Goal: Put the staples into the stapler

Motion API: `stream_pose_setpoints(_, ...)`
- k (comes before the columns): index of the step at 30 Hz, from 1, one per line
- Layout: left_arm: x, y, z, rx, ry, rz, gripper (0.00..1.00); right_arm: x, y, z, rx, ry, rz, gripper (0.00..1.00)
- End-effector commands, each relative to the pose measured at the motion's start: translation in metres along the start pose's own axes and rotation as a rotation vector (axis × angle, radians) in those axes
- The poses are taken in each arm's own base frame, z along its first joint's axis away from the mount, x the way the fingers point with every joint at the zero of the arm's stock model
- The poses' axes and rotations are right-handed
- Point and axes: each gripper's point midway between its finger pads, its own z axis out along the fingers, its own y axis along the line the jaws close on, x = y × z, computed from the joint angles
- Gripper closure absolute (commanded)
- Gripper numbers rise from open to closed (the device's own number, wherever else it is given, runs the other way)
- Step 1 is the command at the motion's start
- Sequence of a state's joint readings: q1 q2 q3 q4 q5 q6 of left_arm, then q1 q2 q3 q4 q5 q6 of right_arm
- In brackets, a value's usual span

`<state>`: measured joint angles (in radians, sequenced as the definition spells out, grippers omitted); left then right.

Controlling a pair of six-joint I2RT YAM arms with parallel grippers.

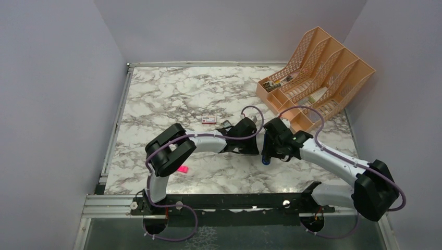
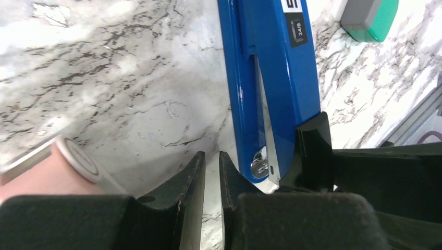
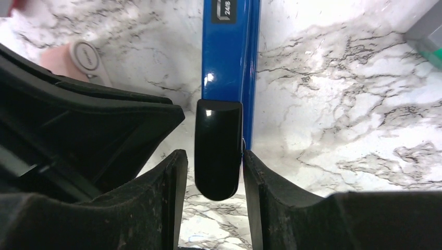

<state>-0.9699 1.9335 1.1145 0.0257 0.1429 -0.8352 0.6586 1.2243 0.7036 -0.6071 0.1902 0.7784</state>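
The blue stapler (image 2: 271,78) lies on the marble table, with only its blue tip (image 1: 266,160) showing from above. My right gripper (image 3: 210,172) straddles the stapler's black end cap (image 3: 219,151). Its jaws are open: a gap shows on the left side, while the right finger sits against the cap. Just left of the stapler, my left gripper (image 2: 211,162) stands a narrow slit apart with only bare table between its fingers. The staples are not visible in any view. A small red-and-white box (image 1: 209,120) lies behind the left wrist.
An orange desk organiser (image 1: 315,78) stands at the back right. A pale pink tube with a white cap (image 2: 57,169) lies left of the left gripper. A grey-and-green block (image 2: 371,18) lies beyond the stapler. A pink highlighter (image 1: 182,169) rests beside the left arm.
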Motion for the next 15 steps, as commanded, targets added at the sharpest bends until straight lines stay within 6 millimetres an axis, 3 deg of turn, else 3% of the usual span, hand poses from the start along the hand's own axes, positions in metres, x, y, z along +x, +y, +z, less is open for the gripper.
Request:
stream_pose_setpoints(1, -0.018, -0.003, -0.014, -0.017, -0.065, 0.032, 0.83, -0.022, 0.005, -0.018, -0.001, -0.080, 0.029, 0.49)
stream_pose_setpoints(9, -0.032, -0.011, -0.031, -0.015, -0.108, 0.063, 0.79, -0.036, 0.004, -0.036, -0.014, -0.147, 0.046, 0.42)
stream_pose_setpoints(15, -0.059, -0.015, -0.069, -0.065, -0.229, 0.125, 0.60, -0.053, 0.002, -0.061, -0.060, -0.255, 0.049, 0.32)
